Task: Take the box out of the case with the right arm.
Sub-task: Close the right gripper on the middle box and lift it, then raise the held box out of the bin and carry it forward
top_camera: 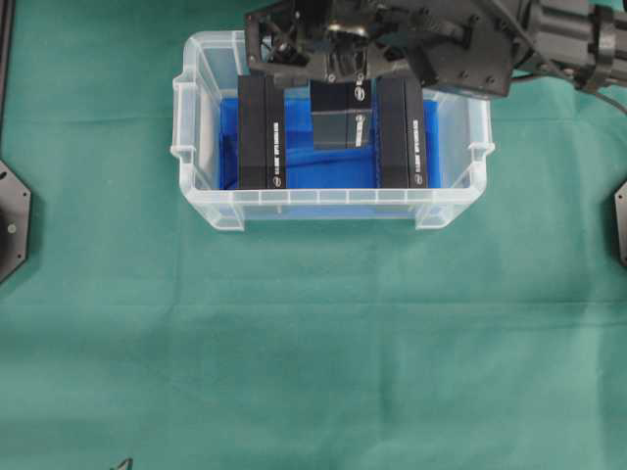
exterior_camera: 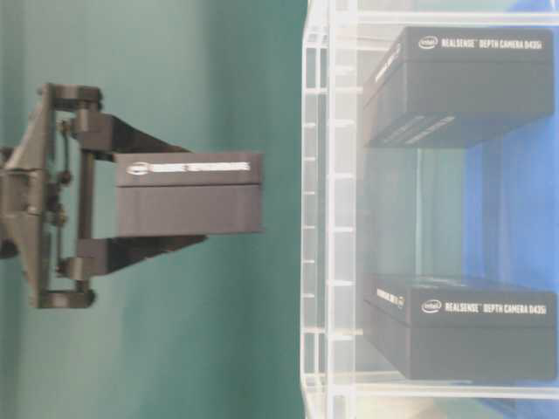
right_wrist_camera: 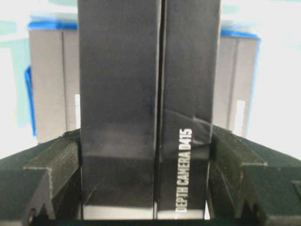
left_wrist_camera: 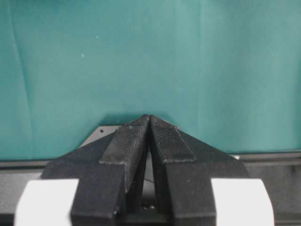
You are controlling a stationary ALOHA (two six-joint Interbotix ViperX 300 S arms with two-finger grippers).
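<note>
Right pincer [exterior_camera: 188, 205]: mine, clamped on the box [exterior_camera: 189, 196], one finger on each long side; in the wrist view the box fills the gap between my fingers [right_wrist_camera: 42, 179].
Box: in the table-level view it hangs left of the case [exterior_camera: 319, 218] wall, apart from it, so I judge it clear of the rim; from overhead it sits under my wrist at upper centre, over the case [top_camera: 196, 186], between the two boxes still inside.
Long axis: runs out from my palm toward the case.
Coming move: I judge it must carry the box sideways past the rim to bare tabletop [top_camera: 313, 343].
Left pincer [left_wrist_camera: 149, 123]: tips together, holding nothing, over green cloth; my right arm is the nearer one.
Writing: my box reads "DEPTH CAMERA D415"; the two remaining boxes [exterior_camera: 463, 83] [exterior_camera: 463, 327] read "intel REALSENSE DEPTH CAMERA D435i".
</note>
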